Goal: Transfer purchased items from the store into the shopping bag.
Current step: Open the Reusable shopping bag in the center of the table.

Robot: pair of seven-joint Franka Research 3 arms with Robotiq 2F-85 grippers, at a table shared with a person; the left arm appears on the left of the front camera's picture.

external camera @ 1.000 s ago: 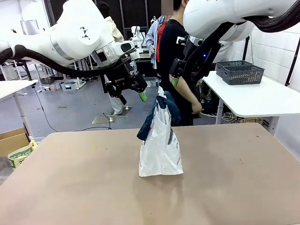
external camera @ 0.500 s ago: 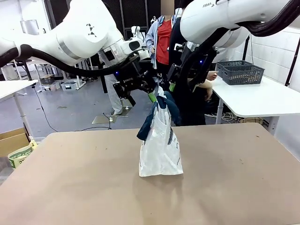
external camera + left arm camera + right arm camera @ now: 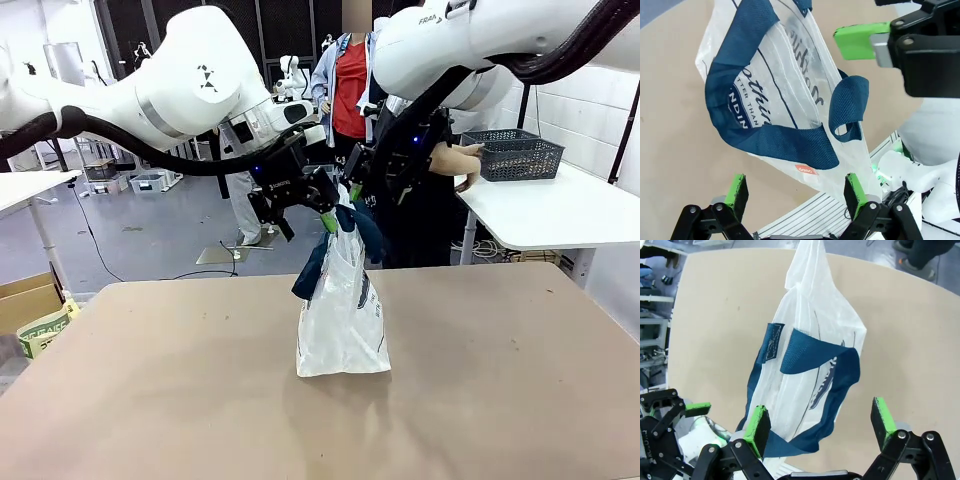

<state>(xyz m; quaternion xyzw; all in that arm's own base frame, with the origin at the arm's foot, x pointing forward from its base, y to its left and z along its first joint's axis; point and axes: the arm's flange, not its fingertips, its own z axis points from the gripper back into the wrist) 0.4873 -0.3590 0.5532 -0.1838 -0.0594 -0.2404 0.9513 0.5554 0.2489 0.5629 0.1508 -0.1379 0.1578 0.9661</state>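
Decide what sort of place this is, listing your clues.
Probably a robotics lab, not a shop: white left arm and right arm over a brown table, cable across the grey floor, mesh baskets on a white bench.

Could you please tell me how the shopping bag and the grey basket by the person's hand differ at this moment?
The shopping bag is soft translucent plastic with navy handles; the basket is stiff dark grey lattice. The bag stands tall on the brown table; the basket sits low on the white side table, a person's hand at its edge. Both are containers.
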